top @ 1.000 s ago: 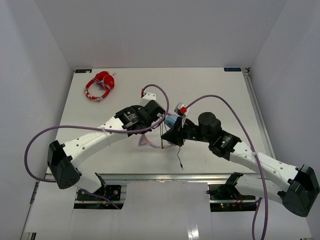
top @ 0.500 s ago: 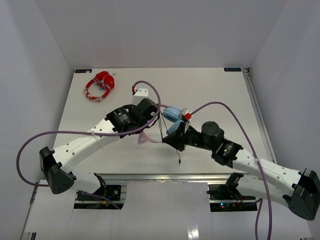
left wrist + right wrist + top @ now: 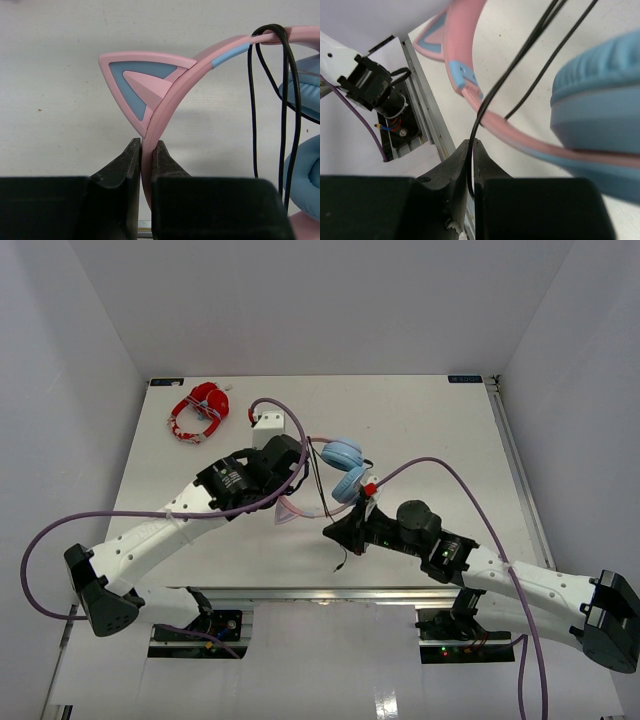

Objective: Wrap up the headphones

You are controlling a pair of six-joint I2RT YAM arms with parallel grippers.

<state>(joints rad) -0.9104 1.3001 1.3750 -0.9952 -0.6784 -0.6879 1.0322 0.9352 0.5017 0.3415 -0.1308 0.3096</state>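
Your left arm [image 3: 150,535] stretches in from the near-left of the headphones [image 3: 343,455], wrist tilted downward. Its left tool [image 3: 146,145] is clamped on the pink headband [image 3: 172,92], just below the cat ear. Your right arm [image 3: 520,580] bends in from the near-right. Its right tool [image 3: 471,145], just near of the ear cups, pinches the black cable [image 3: 487,97] between nearly closed jaws.

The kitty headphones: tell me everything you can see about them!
The headphones have a glossy pink headband with a pink-and-blue cat ear and padded light blue ear cups. Their thin black cable is looped over the band. The left gripper clamps the band, the right gripper pinches the cable, near the middle of the white table.
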